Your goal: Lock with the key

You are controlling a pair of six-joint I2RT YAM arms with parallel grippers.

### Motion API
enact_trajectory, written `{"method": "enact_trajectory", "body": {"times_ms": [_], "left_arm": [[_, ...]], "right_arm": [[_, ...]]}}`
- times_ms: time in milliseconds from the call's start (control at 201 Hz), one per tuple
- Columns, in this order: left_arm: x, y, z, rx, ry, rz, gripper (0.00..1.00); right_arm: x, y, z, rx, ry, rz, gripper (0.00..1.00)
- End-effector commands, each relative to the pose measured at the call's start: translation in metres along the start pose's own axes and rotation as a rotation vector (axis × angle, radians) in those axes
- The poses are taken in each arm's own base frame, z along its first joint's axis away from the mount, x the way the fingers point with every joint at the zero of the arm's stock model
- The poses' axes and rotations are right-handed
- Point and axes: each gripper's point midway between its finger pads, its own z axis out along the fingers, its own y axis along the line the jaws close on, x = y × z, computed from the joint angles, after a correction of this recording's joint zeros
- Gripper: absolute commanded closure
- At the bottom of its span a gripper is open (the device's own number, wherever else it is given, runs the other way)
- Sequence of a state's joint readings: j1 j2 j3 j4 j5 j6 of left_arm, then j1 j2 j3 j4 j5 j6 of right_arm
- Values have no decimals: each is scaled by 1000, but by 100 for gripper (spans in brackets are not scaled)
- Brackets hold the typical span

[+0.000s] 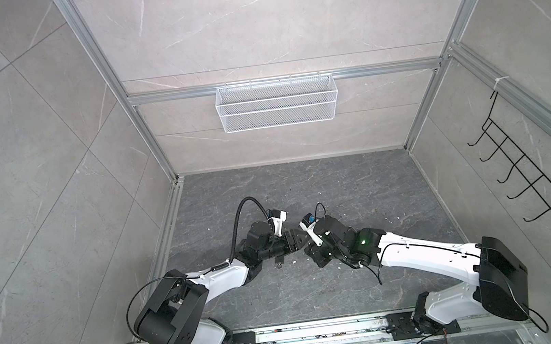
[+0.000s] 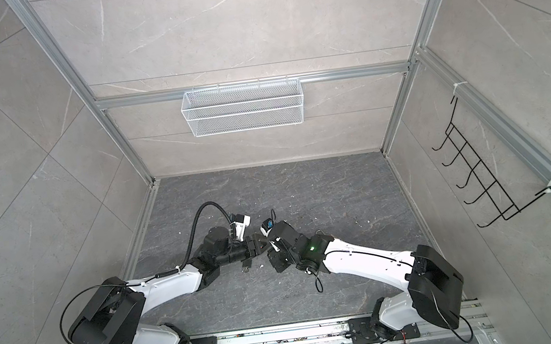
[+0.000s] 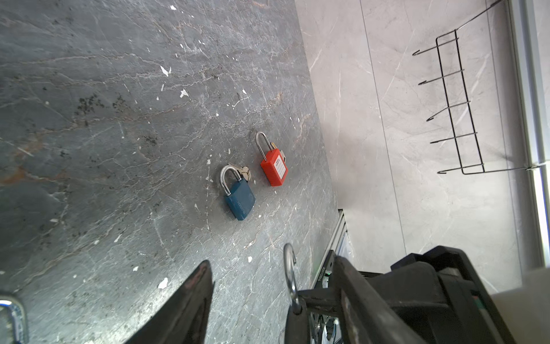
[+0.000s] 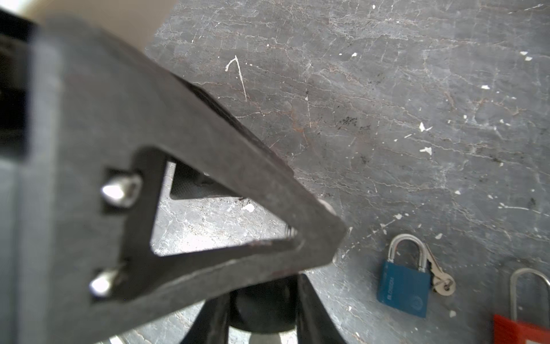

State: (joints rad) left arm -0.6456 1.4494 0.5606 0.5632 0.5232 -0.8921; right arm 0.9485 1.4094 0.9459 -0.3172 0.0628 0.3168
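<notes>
Your workspace is the dark grey veined stone tabletop (image 1: 340, 190); over its middle the two arms meet nose to nose. Your left gripper (image 3: 272, 265) has its jaws spread, one finger on each side of a shackle, touching nothing that I can see; your right gripper (image 4: 263, 297) appears to pinch the body of a dark-bodied padlock with a silver steel shackle (image 3: 289, 274), held up between the arms, the shackle's free end seemingly out of the body. Expect it to be dense, rigid and smooth; the rounded shackle will likely slip, so hold the body by its flat sides and push the shackle end-on. Well apart on the table lie a blue-bodied steel-shackled padlock (image 3: 240, 198) and, just beside it, a red plastic-cased padlock (image 3: 275, 169); a small flat silver key (image 3: 245, 172) touches the blue one; which key fits the held lock I cannot tell.
</notes>
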Motion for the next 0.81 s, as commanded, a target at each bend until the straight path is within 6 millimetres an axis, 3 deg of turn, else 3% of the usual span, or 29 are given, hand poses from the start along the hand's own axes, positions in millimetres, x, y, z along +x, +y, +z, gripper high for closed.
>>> {"method": "enact_trajectory", "body": {"times_ms": [0,368,567,652,801], "left_arm": [[-8,-20,5,72,8,37,40],[-4,-15,13,65,39,25,59],[-2,-14,14,59,49,27,82],[-1,-14,15,60,56,22,100],[-2,-19,14,73,54,27,100]], "right_arm": [[-9,3,-4,-14,-25,-11,81],[-13,5,-1,-15,-17,-19,82],[-14,1,0,7,-22,-17,82],[-17,-3,0,30,-39,-7,82],[-23,-8,1,60,-66,16,82]]}}
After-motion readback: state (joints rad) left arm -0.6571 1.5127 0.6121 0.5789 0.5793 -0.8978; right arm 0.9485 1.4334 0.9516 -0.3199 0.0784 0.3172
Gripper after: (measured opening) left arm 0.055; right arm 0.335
